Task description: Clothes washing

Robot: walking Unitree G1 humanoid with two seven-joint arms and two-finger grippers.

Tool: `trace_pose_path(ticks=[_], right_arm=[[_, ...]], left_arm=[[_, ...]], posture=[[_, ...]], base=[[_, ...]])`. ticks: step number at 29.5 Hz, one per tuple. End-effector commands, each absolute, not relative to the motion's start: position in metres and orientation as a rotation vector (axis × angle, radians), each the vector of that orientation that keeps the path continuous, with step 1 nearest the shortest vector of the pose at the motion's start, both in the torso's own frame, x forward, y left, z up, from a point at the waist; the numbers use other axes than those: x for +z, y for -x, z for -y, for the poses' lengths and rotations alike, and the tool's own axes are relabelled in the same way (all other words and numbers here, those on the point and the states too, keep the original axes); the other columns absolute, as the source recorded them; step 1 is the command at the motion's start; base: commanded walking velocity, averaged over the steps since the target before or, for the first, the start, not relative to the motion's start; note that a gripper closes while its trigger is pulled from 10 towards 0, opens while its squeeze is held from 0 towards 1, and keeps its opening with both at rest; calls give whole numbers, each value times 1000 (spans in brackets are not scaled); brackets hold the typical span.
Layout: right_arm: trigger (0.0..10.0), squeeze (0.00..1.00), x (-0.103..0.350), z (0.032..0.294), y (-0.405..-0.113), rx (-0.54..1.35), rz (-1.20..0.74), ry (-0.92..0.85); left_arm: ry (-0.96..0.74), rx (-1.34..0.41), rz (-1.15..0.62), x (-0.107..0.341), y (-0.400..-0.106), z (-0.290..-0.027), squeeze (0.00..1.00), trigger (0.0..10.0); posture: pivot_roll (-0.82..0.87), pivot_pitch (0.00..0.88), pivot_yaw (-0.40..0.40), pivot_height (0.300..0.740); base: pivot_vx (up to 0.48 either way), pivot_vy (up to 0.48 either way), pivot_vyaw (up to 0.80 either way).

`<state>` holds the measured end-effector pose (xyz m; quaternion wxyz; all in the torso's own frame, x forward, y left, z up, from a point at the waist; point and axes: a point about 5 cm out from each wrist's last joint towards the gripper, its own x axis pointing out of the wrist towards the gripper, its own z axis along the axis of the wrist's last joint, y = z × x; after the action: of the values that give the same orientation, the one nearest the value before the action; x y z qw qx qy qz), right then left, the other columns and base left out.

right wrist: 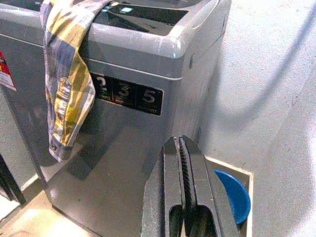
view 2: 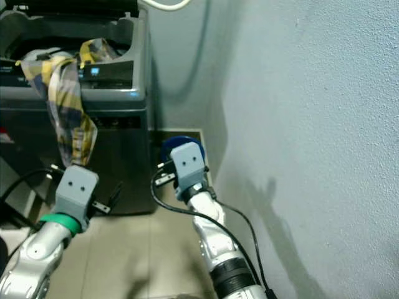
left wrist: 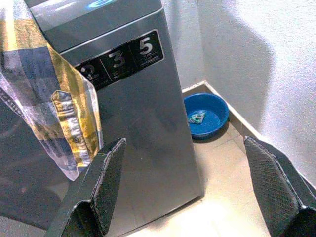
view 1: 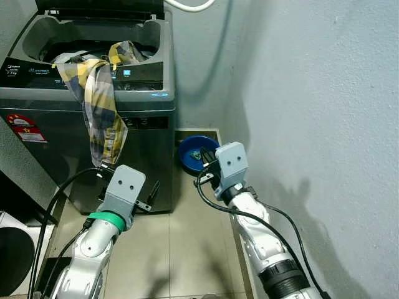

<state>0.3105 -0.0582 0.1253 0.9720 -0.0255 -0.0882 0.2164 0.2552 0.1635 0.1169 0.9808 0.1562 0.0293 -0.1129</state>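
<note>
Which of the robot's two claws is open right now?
The left gripper: its black fingers stand wide apart below the plaid shirt. The right gripper has its fingers pressed together.

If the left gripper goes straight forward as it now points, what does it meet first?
Most likely the grey front of the washer. The open left gripper points at its right front corner, with the shirt off to one side; depth is uncertain.

A blue basin (view 1: 194, 153) sits on the tiled floor (view 1: 181, 249) in the corner by the pale wall (view 1: 312, 93), something small lying inside it.
</note>
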Motion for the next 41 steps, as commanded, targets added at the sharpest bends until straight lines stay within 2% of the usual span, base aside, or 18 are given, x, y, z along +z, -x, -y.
trace_pose_path(ticks=[1,29,32,34,41], right_arm=[[10000,0,126,58,-310,438,176,54],[10000,0,130,58,-311,441,194,46],[10000,0,139,57,-310,461,225,21],[10000,0,176,53,-303,534,352,-72],[10000,0,190,58,-291,574,408,-92]], left_arm=[[-312,-233,-87,112,-252,-164,0,10000],[-309,-208,-58,118,-256,-168,0,10000],[-289,-172,-3,132,-261,-171,0,10000],[-281,-146,155,171,-269,-170,0,10000],[-300,-142,231,190,-264,-168,0,10000]], posture=[[62,0,-5,728],[69,0,-1,728],[70,0,-2,728],[69,0,-1,728],[71,0,-3,728]], base=[[0,0,0],[0,0,0],[0,0,0],[0,0,0],[0,0,0]])
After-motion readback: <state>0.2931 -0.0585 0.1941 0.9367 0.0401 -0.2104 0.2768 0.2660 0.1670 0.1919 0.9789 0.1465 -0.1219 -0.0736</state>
